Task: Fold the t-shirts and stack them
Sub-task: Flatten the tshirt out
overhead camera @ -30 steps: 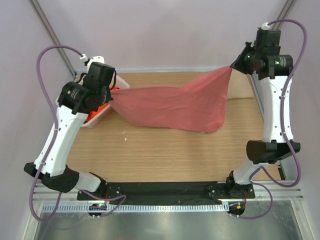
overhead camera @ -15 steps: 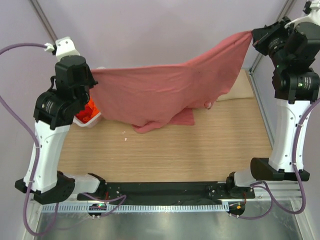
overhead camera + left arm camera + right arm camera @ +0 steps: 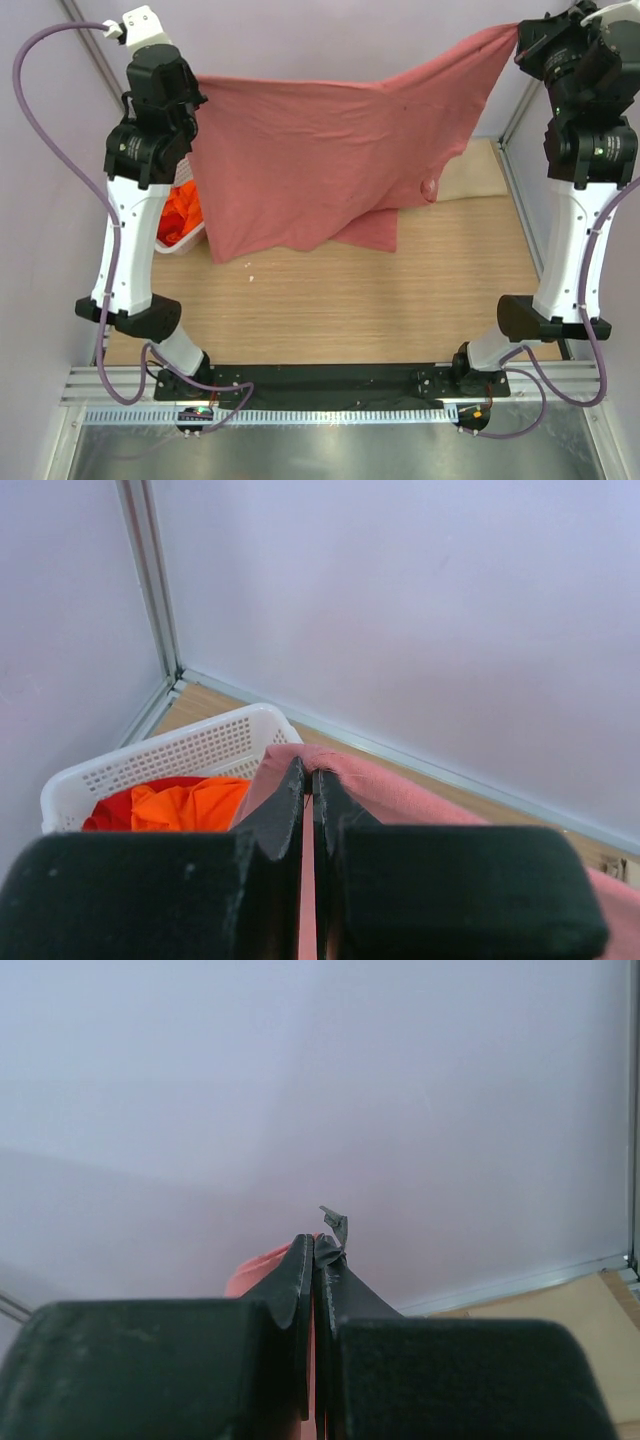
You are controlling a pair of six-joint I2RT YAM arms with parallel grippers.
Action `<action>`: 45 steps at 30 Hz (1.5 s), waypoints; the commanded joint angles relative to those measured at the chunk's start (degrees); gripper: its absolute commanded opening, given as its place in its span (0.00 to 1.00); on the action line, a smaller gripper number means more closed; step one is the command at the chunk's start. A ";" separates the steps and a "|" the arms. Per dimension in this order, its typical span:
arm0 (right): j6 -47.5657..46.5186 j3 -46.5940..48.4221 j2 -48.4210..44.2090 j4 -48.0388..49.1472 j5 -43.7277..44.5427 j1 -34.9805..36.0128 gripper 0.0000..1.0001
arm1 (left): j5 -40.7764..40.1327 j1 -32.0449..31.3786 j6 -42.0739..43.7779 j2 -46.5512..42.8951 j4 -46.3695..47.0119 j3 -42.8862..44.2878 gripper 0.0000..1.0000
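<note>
The dusty salmon-pink cotton t-shirt point(image 3: 330, 160) hangs spread like a curtain, raised high above and to the right of the white lattice plastic basket point(image 3: 200, 745). Its lower edge sags unevenly toward the wooden table point(image 3: 330, 310) just right of the basket. I cannot tell whether the lowest fold touches the wood. My left gripper point(image 3: 308, 770) sits almost directly over the basket, jaws pressed together on one top corner of the cloth. My right gripper point(image 3: 314, 1245) is well apart from the basket on the opposite side, jaws likewise pinched on the other top corner. A small grey tag point(image 3: 335, 1222) pokes out beside its fingers. Inside the basket lie the bright orange and red shirts point(image 3: 175, 805), not yet handled.

I judge this to be the spreading step: the shirt is lifted and stretched so it can be laid flat before any fold. Next I would bring both arms down evenly and away from the basket, with the top edge taut, so the cloth lands smooth rather than bunched over its sagging hem.
</note>
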 commanded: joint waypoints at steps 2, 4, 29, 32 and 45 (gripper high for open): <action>-3.46 -0.35 -8.86 6.82 3.42 -0.29 0.02 | 1.90 1.14 -0.94 -7.93 3.76 0.58 0.00; -3.28 -1.50 -12.97 7.09 3.69 -0.29 0.02 | 2.16 0.96 -1.64 -12.31 4.02 -0.47 0.00; -6.09 -6.85 -19.95 3.58 5.18 -0.29 0.02 | 4.72 -3.26 -2.26 -24.13 5.34 -20.59 0.00; -6.45 -16.25 -17.84 7.70 5.80 -0.29 0.02 | 3.75 -3.17 -1.38 -20.79 7.53 -27.16 0.00; -5.13 -28.32 6.67 20.36 0.61 -0.29 0.01 | 3.39 3.68 -0.68 1.36 15.71 -36.01 0.00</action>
